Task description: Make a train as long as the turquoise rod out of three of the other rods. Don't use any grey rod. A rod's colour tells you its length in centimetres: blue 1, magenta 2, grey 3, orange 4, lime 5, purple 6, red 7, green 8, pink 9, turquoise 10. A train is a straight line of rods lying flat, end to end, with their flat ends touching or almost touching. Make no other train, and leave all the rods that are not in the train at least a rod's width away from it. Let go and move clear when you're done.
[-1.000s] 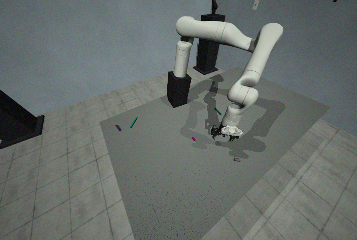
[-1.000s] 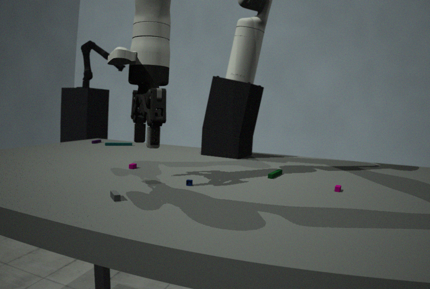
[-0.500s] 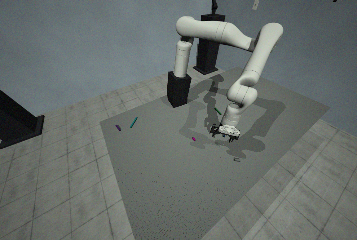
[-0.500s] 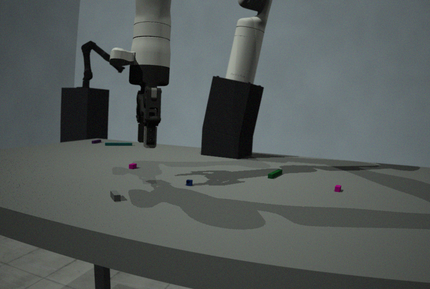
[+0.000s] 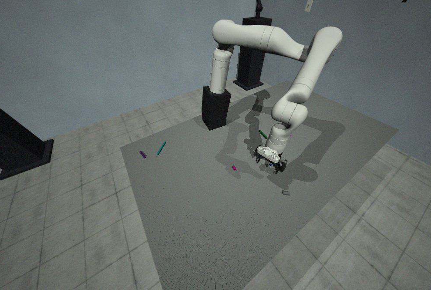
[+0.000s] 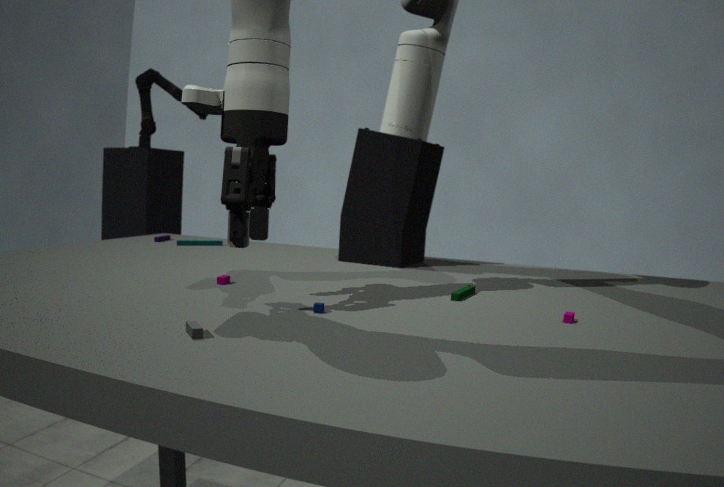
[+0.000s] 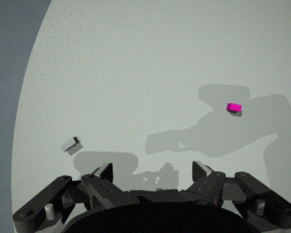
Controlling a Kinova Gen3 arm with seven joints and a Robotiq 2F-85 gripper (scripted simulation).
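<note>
My gripper point(image 5: 266, 166) point(image 6: 248, 240) point(image 7: 152, 171) is open and empty, above the table. A magenta rod point(image 5: 234, 167) point(image 6: 223, 280) point(image 7: 234, 107) lies right of the fingers in the wrist view. A second magenta rod point(image 5: 291, 135) point(image 6: 569, 317) lies far right in the exterior view, partly hidden by the arm in the top view. The purple rod point(image 5: 143, 154) point(image 6: 161, 238) lies near the turquoise rod point(image 5: 161, 148) point(image 6: 199, 243), far from the gripper. The green rod point(image 5: 262, 133) point(image 6: 462, 292) and the blue rod point(image 5: 270, 164) point(image 6: 318, 307) lie apart. No rods touch.
A grey rod point(image 5: 286, 192) point(image 6: 194, 330) point(image 7: 70, 144) lies nearer the table edge, left of the fingers in the wrist view. The arm's black pedestal point(image 5: 216, 107) point(image 6: 389, 197) stands at the back of the table point(image 5: 195, 205) point(image 6: 116, 355). Arm shadows cross the table.
</note>
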